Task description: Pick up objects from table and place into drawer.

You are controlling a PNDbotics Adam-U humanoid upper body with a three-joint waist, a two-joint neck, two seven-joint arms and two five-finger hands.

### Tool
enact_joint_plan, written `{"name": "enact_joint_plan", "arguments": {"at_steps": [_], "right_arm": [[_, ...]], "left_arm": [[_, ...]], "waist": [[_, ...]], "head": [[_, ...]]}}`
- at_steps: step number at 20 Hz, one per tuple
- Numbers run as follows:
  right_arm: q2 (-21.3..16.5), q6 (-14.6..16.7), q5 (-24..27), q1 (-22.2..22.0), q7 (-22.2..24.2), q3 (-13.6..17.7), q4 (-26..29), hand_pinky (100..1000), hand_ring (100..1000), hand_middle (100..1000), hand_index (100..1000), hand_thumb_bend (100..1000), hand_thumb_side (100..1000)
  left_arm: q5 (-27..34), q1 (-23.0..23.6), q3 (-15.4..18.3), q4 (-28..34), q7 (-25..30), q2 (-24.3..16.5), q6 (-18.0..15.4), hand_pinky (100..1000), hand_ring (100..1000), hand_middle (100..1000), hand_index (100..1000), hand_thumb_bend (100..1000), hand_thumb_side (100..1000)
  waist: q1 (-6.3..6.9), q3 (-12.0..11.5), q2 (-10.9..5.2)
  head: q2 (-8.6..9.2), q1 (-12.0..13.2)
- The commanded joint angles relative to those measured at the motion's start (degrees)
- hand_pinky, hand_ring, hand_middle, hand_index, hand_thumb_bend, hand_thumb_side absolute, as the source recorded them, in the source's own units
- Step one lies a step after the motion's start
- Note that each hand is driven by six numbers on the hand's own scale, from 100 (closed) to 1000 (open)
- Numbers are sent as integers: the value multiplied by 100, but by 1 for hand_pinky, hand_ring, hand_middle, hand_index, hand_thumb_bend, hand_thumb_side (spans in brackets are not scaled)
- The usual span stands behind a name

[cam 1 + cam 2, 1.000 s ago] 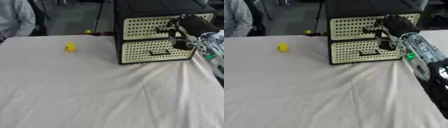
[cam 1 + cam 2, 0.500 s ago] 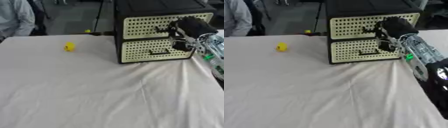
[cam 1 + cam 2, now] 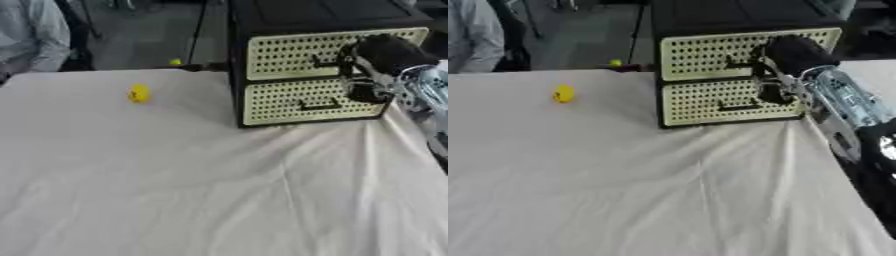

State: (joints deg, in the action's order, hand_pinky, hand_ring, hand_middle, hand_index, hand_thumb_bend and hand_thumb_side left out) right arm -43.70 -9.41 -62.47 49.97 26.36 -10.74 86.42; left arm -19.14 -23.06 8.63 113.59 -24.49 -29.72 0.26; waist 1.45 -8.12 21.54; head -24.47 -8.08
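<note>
White-draped tabletop point(image 3: 175, 190) spreads before me. The black drawer cabinet point(image 3: 324, 65) stands at its far right, both perforated cream drawers closed. My right robot hand point(image 3: 785, 60) sits against the upper drawer's handle point(image 3: 325, 62); I cannot tell whether my fingers are closed. Small yellow object point(image 3: 139, 93) lies well left of the cabinet.

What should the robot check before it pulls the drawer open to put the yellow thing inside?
1. Right hand at the upper drawer front: ok.
2. Fingers hooked on that drawer's handle: cannot tell, the hand hides it.
3. Both drawers shut now: ok, fronts sit flush.
4. Yellow object on the white cloth, well left of the cabinet and clear of the drawer's path: ok.
5. Left hand ready to help: cannot tell, it shows in no view.
</note>
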Motion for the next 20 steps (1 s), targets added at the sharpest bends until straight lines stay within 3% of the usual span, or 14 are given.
{"name": "enact_joint_plan", "arguments": {"at_steps": [1, 20], "right_arm": [[-232, -36, 71, -128, 261, -34, 366, 100, 100, 178, 570, 100, 197], [-1036, -300, 16, -1597, 1052, 311, 2781, 100, 100, 168, 595, 100, 202]], "left_arm": [[23, -87, 27, 100, 0, -123, -3, 327, 370, 634, 927, 100, 1000], [40, -77, 75, 100, -70, -138, -6, 326, 370, 633, 925, 100, 1000]], "waist": [[6, 3, -107], [3, 85, -119]], "head": [[65, 28], [100, 149]]}}
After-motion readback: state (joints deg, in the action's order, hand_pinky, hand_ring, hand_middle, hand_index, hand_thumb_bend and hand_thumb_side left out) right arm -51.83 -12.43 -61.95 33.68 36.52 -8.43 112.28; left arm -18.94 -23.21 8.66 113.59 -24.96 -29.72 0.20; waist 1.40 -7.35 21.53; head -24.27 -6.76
